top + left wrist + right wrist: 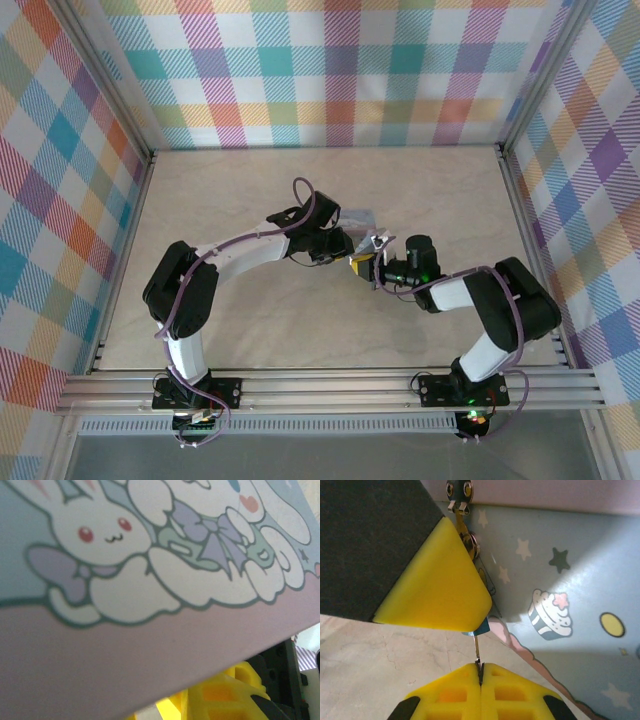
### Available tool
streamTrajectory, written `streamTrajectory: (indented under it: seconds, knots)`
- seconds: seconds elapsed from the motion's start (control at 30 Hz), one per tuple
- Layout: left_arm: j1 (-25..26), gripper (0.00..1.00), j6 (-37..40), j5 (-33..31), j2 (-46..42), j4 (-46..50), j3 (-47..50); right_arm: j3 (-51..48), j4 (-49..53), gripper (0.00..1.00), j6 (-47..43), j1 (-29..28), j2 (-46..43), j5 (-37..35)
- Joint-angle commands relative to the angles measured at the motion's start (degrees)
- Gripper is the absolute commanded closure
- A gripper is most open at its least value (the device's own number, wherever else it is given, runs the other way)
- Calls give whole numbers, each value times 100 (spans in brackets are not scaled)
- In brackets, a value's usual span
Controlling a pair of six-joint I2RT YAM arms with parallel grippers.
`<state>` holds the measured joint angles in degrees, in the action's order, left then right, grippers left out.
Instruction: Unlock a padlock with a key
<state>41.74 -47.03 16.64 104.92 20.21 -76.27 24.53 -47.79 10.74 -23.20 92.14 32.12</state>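
The yellow right fingers [451, 696] are pinched shut on what looks like a thin silvery key [477, 654]. It runs up to the small blue padlock [476, 629], which peeks out under the yellow left fingers [440, 580]; those stand slightly open. An off-axis twist could bend the key or drag the pale blue cartoon tin [570, 570]. No writing is readable.

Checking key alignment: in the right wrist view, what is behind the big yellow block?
Past the yellow block, the tin's clasp, a silvery ring and a blue sliver peek out; the rest there is covered.
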Motion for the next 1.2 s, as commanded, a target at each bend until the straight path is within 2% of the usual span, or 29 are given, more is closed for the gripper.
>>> streamTrajectory:
  seconds: [0.0,0.17,0.43,0.9,1.17]
  knots:
    - [118,86,181,314,-155,222,41,334,-204,100,-354,142,-390,-119]
    - [124,86,168,330,-174,180,59,302,160,100,-539,184,-495,-68]
    - [116,85,7,401,-200,-35,95,159,-194,100,-233,118,-212,160]
    - [120,85,-371,491,-148,-379,77,-195,-721,100,-20,-44,63,-5]
    - [72,85,-317,412,-247,-339,96,-403,-570,100,-199,-18,-218,-325]
